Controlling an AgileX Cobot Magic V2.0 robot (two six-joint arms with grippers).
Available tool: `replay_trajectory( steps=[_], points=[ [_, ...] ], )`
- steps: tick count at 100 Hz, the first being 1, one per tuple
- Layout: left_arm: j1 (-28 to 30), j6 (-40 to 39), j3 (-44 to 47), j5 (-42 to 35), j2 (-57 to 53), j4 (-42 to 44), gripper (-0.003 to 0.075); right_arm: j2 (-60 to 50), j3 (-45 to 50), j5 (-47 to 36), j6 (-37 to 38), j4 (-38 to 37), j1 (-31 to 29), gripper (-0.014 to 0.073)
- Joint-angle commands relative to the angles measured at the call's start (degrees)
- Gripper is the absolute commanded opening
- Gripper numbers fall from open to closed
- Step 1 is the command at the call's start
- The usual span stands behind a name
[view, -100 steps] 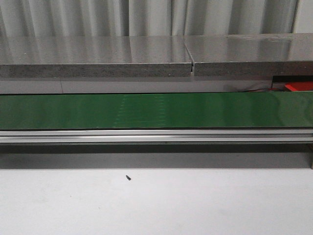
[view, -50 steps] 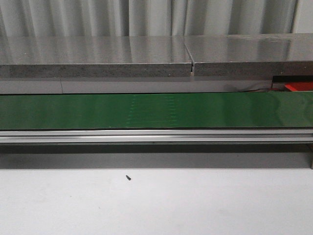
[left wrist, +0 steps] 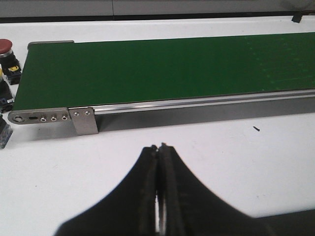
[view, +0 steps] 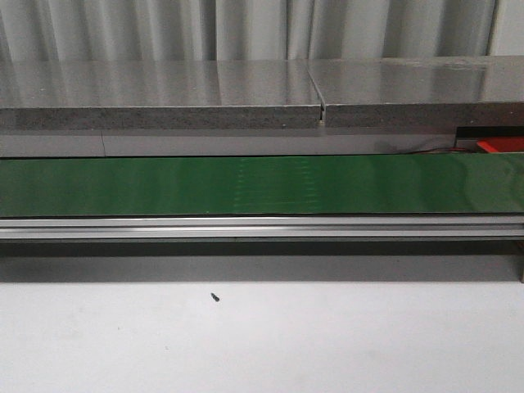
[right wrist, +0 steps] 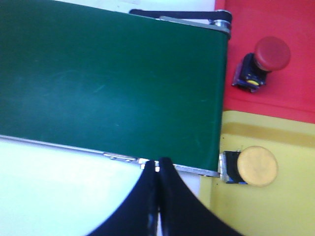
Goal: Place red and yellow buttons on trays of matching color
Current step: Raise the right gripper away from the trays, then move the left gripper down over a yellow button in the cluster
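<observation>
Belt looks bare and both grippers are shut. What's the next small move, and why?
Probably open the left gripper and ease it toward the red button off the belt's end. Its fingers are shut on nothing, the belt carries nothing, and unsorted buttons sit there. One red button already lies on the red tray and a yellow button on the yellow tray.

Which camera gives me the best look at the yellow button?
The right wrist view: the yellow button lies in full sight on the yellow tray, beside the green belt's end. The front view shows only belt and table, no yellow button. The left wrist view shows none clearly, only partly cropped buttons at its edge.
</observation>
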Motion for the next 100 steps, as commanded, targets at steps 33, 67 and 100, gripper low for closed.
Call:
replay_trajectory(
  steps=[33, 67, 100],
  points=[
    [-0.5, 0.1, -1.3, -3.7, 0.5, -0.9, -0.0019, -20.3, 12.3, -7.0, 0.2, 0.3, 4.7, -0.0068],
    [-0.5, 0.1, -1.3, -3.8, 0.5, -0.9, -0.0019, -38.8, 21.7, -5.7, 0.2, 0.4, 4.7, -0.0068],
    [-0.5, 0.1, -1.3, -9.5, 0.5, -1.3, -0.0019, -41.8, 22.6, -3.3, 0.2, 2.0, 4.7, -0.0068]
  ],
)
